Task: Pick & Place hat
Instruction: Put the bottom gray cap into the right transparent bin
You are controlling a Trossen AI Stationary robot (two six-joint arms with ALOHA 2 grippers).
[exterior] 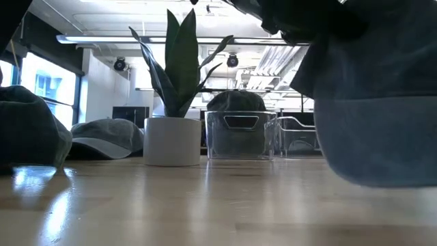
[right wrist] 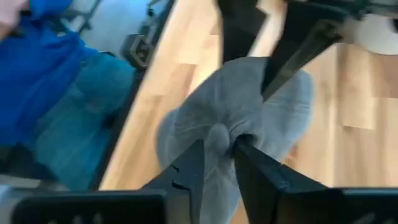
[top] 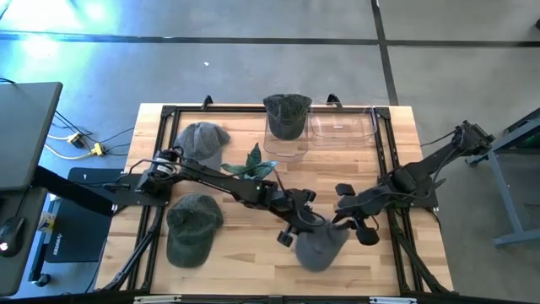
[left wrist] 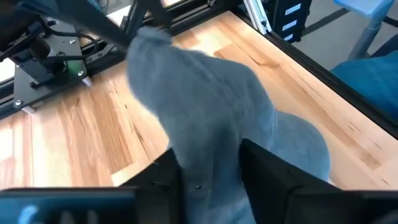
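Note:
A grey hat [top: 325,247] hangs between my two grippers at the table's near middle; it looms large in the low view [exterior: 382,102]. My left gripper [left wrist: 211,180] reaches in from the left and is shut on it. From the right comes my right gripper [right wrist: 217,152], also shut on it. Two more grey hats [top: 202,139] [top: 192,230] lie on the table's left half. Another hat [top: 287,114] sits in a clear bin at the far edge. My left gripper pinches a fold of the hat's cloth [left wrist: 208,155] between its two fingers [left wrist: 264,177], slanting down from the table's left. The hat's rounded crown [left wrist: 205,81] bulges out beyond the fingers. My right gripper pinches gathered cloth at the crown's top [right wrist: 219,135] between its two fingertips [right wrist: 194,163], slanting down from the table's right. Wrinkles radiate from the pinched spot. The hat hangs below; I cannot tell whether its lower edge [exterior: 382,183] touches the table.
A potted plant [top: 253,165] in a white pot [exterior: 172,140] stands left of centre. An empty clear bin [top: 342,127] sits beside the filled one [exterior: 235,133] at the far edge. A black frame [top: 169,114] rims the table. Bare wood lies near the front.

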